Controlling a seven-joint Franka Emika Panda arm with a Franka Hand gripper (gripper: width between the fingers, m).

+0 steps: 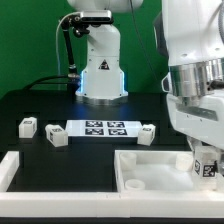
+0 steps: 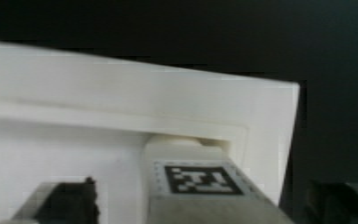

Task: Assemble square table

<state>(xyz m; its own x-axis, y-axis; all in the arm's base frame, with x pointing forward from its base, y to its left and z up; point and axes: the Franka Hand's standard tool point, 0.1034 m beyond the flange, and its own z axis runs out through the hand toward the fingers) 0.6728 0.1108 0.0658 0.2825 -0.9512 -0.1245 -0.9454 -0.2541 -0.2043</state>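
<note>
The white square tabletop lies at the front, rim up; in the wrist view it fills the lower left of the picture. A white tagged leg stands at the top's corner on the exterior view's right. In the wrist view this leg runs up to the corner socket. My gripper is around the leg. Two dark fingers show with a white gap between the left one and the leg, so the jaws stand open. Three more legs lie on the table: two at the left, one at the middle.
The marker board lies between the loose legs. A long white L-shaped rail runs along the front left. The robot base stands at the back with cables to its left.
</note>
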